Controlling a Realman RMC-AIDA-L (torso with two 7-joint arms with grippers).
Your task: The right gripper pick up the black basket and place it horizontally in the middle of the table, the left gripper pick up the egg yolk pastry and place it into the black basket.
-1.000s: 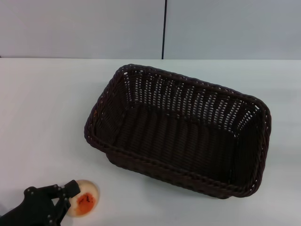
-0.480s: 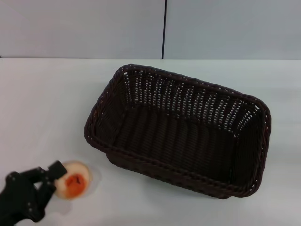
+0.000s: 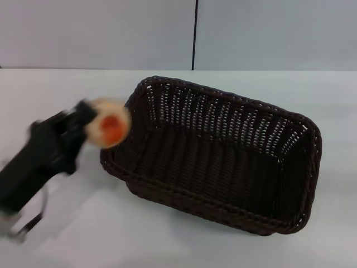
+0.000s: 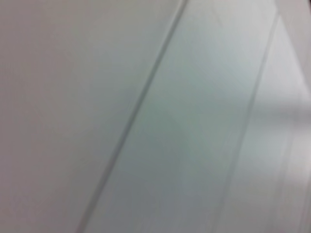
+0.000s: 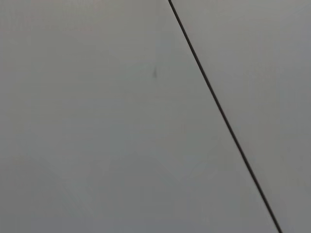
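The black basket (image 3: 215, 153) is a large dark woven rectangle lying a little askew in the middle of the white table (image 3: 50, 100) in the head view. My left gripper (image 3: 92, 128) is shut on the egg yolk pastry (image 3: 107, 127), a cream ball with an orange-red patch. It holds the pastry in the air right at the basket's left rim. The gripper and pastry are blurred by motion. My right gripper is out of view. The two wrist views show only pale wall panels.
A grey wall with a dark vertical seam (image 3: 194, 33) runs behind the table's far edge. Bare white tabletop lies to the left of and in front of the basket.
My left gripper has lifted the pastry off the table at the front left and carried it up and to the right, to the basket's left rim. The basket has not moved.
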